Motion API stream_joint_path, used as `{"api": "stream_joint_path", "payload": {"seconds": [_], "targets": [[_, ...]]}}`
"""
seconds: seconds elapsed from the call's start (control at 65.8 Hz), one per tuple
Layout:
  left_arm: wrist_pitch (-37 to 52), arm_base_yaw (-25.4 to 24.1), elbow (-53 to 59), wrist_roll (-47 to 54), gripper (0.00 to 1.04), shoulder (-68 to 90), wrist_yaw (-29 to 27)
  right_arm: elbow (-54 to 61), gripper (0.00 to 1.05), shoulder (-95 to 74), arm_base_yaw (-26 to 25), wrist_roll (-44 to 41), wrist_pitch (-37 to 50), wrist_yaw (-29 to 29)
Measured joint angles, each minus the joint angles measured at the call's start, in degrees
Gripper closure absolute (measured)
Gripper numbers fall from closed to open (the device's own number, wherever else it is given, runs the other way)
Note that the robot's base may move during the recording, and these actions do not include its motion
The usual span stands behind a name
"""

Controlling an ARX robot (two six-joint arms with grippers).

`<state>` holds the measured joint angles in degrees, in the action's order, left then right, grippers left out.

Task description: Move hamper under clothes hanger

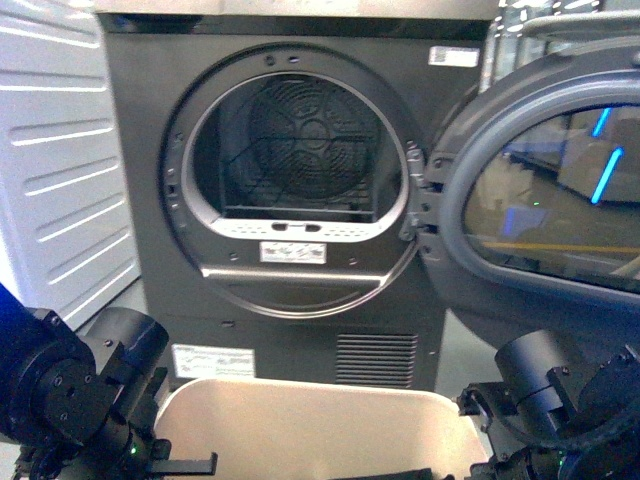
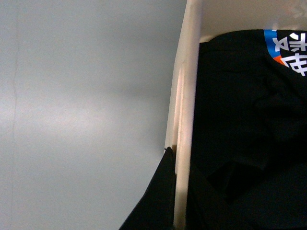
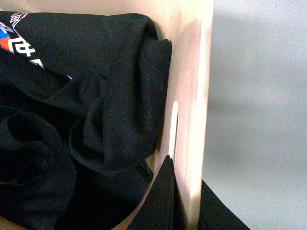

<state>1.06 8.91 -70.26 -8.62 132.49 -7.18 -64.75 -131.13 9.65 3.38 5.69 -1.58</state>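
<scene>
Nearest to you, the hamper (image 1: 300,410) sits at the bottom centre of the front view, between the two arms. The frame's lower edge cuts it off, so you see only its far beige wall and rounded corners. Both arms end in dark blurs at the lower corners, and their fingertips are hard to make out there.

In the left wrist view, the left gripper (image 2: 178,211) is clamped over the hamper's wall. One finger (image 2: 151,206) lies on the outside. The inner one shows only as a faint edge against the black clothes (image 2: 240,143) in the hamper.

In the right wrist view, the right gripper (image 3: 189,208) pinches the wall close to the handle slot (image 3: 173,129), one finger on each side.

Behind the hamper stands a dark dryer (image 1: 290,330). Its door (image 1: 540,190) hangs open at the right, partly out of frame.
</scene>
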Motion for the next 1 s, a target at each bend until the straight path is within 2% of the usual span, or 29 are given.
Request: {"api": "stream_joint_path", "payload": {"seconds": [0.35,1.004], "targets": [[0.17,2.16,-0.2,0.11,1.01,-0.2,1.79,0.04,1.02,0.11,-2.25,0.02,0.09,-1.95],[0.15,1.38,-0.13,0.11,1.01,-0.26,1.03,0.13,1.02,0.55,-1.42,-0.02,0.09,-1.36]]}}
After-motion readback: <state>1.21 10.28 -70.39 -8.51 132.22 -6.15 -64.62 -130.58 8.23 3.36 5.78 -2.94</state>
